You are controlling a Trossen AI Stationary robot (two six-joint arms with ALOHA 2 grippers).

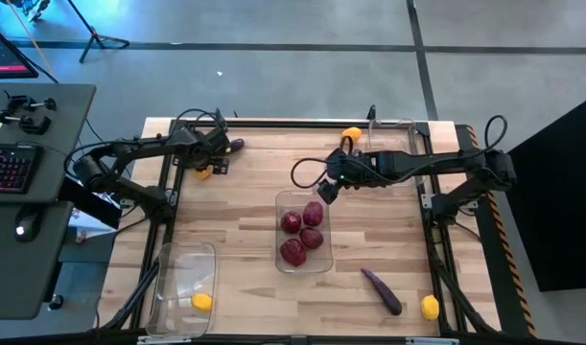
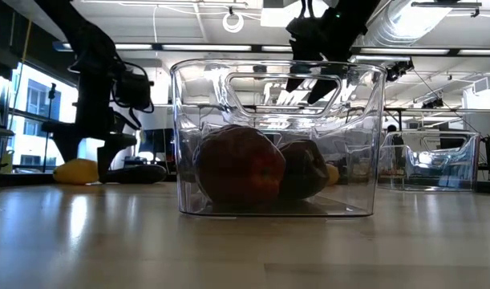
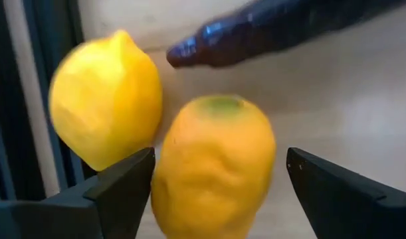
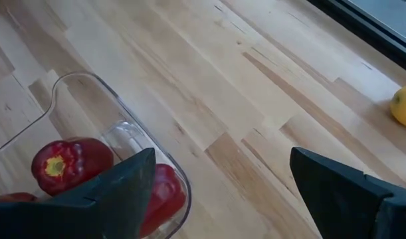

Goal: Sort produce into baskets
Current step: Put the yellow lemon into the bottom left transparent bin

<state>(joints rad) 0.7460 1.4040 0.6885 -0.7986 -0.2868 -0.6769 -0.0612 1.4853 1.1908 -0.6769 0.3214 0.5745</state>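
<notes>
My left gripper [image 1: 213, 163] is at the table's far left, open and pointing down. Its fingers stand on either side of an orange-yellow fruit [image 3: 212, 176] on the wood. A yellow lemon [image 3: 106, 99] lies beside that fruit, and a dark purple eggplant [image 3: 269, 30] lies just beyond it. My right gripper [image 1: 323, 192] hangs open with nothing between its fingers, over the far end of the middle basket [image 1: 327, 251]. This basket holds several dark red fruits [image 1: 293, 251].
A basket [image 1: 168, 273] at the near left holds one yellow fruit [image 1: 202, 302]. Another basket [image 1: 398, 129] stands at the far right, with an orange fruit [image 1: 351, 134] at its left end. An eggplant [image 1: 382, 290] and a yellow fruit [image 1: 430, 307] lie near the front right.
</notes>
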